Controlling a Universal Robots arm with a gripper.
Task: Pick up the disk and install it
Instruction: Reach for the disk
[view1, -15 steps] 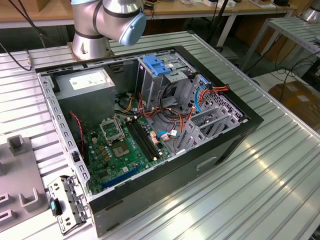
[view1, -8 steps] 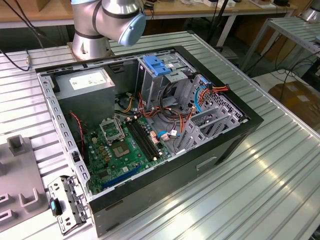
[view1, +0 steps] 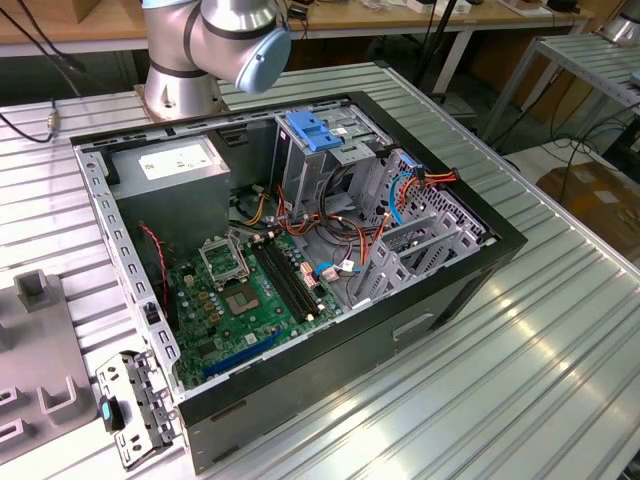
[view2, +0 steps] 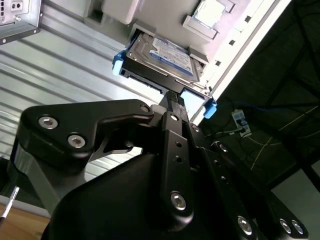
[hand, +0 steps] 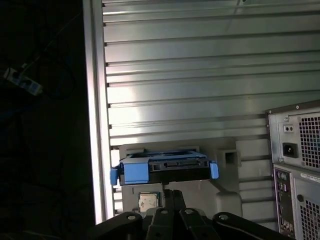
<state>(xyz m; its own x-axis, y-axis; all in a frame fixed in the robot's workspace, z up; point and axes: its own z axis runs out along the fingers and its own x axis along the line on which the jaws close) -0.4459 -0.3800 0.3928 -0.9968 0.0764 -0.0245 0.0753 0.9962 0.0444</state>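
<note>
While closed black claw (view2: 172, 97) hovers at its near edge (second wrist view), gripping nothing, contact uncertain, flat silver-metal hard disk (view2: 162, 57) with blue plastic side rails lies in grey moulded cradle (hand: 227, 160) on ribbed aluminium table (hand: 200, 75), near rear of grey computer tower (hand: 295, 150); not yet lifted. Risks, as judged: advance with jaws shut would ram connector edge or shove disk askew; off-centre grasp could snag rail on cradle wall. Label: white-and-blue sticker on disk's top face, wording not legible.

Robotics workshop, ribbed aluminium table (view1: 560, 350), opened computer case (view1: 400, 335), robot arm (view1: 215, 35), wooden workbench (view1: 70, 30) behind
</note>
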